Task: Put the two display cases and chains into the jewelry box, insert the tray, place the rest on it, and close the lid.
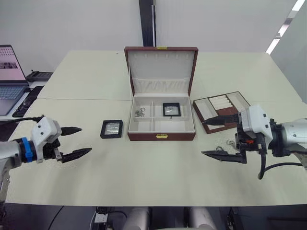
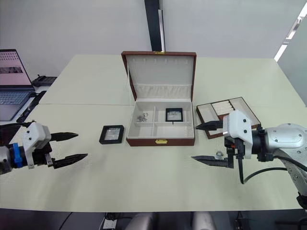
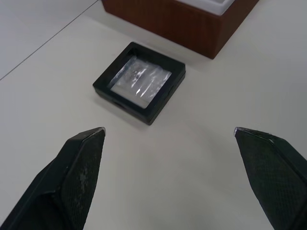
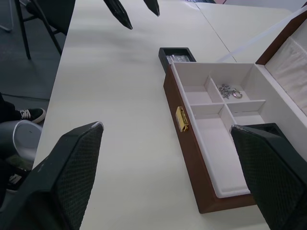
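Clearly, we are only partway: one display case (image 1: 171, 109) already lies in the back right compartment of the jewelry box (image 1: 161, 120), a small heap of chains (image 1: 140, 112) sits in the back left one, and the second display case (image 1: 112, 129) lies flat on the table (image 1: 144, 177) just beside the box's left wall. Our left gripper (image 1: 76, 142) hovers near that case with its fingers spread wide and nothing between them. Our right gripper (image 2: 208, 143) is likewise released and empty, hanging in front of the tray (image 1: 220, 110), with the tiny silvery pieces (image 1: 230, 143) on the table close under it.

We judge the flat case the chief risk: it hugs the table, so the fingertips could skid over its frame or shove it against the box instead of gripping it. Lowered carelessly, it could land across a divider and block the tray from seating. Our right arm could also scatter the small pieces, and the upright lid (image 1: 161, 68) could be knocked.
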Available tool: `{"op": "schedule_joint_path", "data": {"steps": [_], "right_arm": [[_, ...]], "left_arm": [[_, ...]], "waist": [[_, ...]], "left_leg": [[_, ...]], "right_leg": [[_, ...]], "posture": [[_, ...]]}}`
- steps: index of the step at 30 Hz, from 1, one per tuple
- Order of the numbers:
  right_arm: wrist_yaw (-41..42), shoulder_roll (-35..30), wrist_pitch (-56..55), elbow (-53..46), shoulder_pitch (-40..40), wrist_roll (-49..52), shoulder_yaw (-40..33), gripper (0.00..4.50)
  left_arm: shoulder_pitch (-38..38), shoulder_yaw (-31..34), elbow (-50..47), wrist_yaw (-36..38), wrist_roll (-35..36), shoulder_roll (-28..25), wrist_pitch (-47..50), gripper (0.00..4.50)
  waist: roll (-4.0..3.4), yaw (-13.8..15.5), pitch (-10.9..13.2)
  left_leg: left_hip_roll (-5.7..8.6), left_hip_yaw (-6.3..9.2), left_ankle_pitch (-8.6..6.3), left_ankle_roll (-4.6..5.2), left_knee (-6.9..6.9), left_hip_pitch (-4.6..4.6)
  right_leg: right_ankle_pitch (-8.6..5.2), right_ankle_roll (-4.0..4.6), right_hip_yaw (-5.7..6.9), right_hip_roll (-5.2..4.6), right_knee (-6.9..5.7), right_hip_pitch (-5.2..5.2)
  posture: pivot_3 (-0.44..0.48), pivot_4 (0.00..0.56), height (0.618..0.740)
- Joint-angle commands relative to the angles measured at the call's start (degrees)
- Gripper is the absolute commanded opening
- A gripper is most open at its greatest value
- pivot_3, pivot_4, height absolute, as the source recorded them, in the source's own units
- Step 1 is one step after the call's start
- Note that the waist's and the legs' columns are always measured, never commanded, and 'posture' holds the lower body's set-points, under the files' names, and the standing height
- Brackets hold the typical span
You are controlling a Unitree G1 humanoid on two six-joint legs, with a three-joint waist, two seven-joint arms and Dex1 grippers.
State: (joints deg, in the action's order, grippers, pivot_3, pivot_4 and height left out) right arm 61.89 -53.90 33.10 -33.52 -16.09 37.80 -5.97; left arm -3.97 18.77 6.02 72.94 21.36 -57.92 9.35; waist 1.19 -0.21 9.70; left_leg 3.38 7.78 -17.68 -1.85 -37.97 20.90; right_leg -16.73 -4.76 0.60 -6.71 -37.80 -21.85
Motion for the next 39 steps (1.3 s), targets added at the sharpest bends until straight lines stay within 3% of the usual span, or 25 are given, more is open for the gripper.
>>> {"op": "schedule_joint_path", "data": {"steps": [1, 5, 13, 19, 27, 30, 33, 39], "right_arm": [[-1.5, 0.9, 0.7, -1.9, -0.9, 1.8, 0.1, 4.5], [-2.5, 1.6, 1.5, -2.9, -1.0, 2.2, 0.8, 4.5], [-5.3, 3.2, 2.7, -4.8, -1.0, 3.0, 2.1, 4.5], [-5.9, 3.3, 3.1, -5.4, -0.6, 3.1, 2.2, 4.5], [-6.2, 3.6, 3.6, -5.8, -0.1, 3.3, 2.2, 4.5], [-6.4, 3.9, 3.7, -5.9, 0.0, 3.6, 2.2, 4.5], [-6.6, 4.1, 3.7, -5.9, 0.0, 3.8, 2.2, 4.5], [-7.1, 4.3, 4.0, -5.8, -0.3, 4.3, 2.3, 4.5]], "left_arm": [[-4.9, -3.4, 3.4, 3.8, -1.1, -1.3, -3.4, 4.46], [-12.6, -9.6, 12.9, 9.0, -5.0, -0.7, -10.5, 3.68], [-25.9, -18.3, 34.4, 14.2, -12.5, 4.3, -28.1, 3.68], [-32.0, -21.0, 45.1, 14.8, -15.8, 7.6, -35.0, 3.68], [-34.7, -21.5, 49.9, 15.6, -16.5, 9.0, -38.0, 3.68], [-35.1, -21.5, 49.8, 16.1, -16.1, 9.3, -38.0, 3.12], [-35.1, -21.2, 49.1, 16.3, -15.7, 9.4, -37.3, 2.25], [-34.2, -21.1, 46.3, 16.4, -15.1, 9.6, -34.9, 2.25]], "waist": [[0.0, -0.1, 0.0], [0.0, -0.3, 0.0], [0.01, -1.0, 0.0], [0.05, -1.5, 0.0], [0.05, -1.6, 0.0], [0.05, -1.7, 0.0], [0.05, -1.7, 0.0], [0.05, -1.7, 0.0]], "left_leg": [[0.02, -0.02, 0.01, -0.02, 0.0, 0.0], [0.05, -0.05, 0.04, -0.08, 0.0, 0.02], [0.14, -0.12, 0.06, -0.11, -0.04, 0.09], [0.15, -0.1, 0.07, -0.11, -0.07, 0.1], [0.13, -0.1, 0.07, -0.11, -0.08, 0.1], [0.13, -0.09, 0.07, -0.11, -0.08, 0.1], [0.13, -0.09, 0.07, -0.11, -0.08, 0.1], [0.13, -0.08, 0.07, -0.11, -0.09, 0.1]], "right_leg": [[0.0, 0.0, 0.0, 0.02, -0.01, -0.02], [0.0, 0.0, -0.03, 0.04, -0.05, -0.1], [0.04, 0.06, 0.02, 0.17, -0.17, -0.24], [0.04, 0.06, 0.04, 0.17, -0.21, -0.25], [0.04, 0.06, 0.05, 0.2, -0.26, -0.31], [0.04, 0.06, 0.05, 0.2, -0.26, -0.3], [0.04, 0.06, 0.05, 0.2, -0.27, -0.3], [0.04, 0.06, 0.05, 0.2, -0.27, -0.3]], "posture": [[0.0, 0.15, 0.74], [0.0, 0.15, 0.74], [0.0, 0.15, 0.74], [0.0, 0.15, 0.74], [0.0, 0.15, 0.74], [0.0, 0.15, 0.74], [0.0, 0.15, 0.74], [0.0, 0.15, 0.74]]}}
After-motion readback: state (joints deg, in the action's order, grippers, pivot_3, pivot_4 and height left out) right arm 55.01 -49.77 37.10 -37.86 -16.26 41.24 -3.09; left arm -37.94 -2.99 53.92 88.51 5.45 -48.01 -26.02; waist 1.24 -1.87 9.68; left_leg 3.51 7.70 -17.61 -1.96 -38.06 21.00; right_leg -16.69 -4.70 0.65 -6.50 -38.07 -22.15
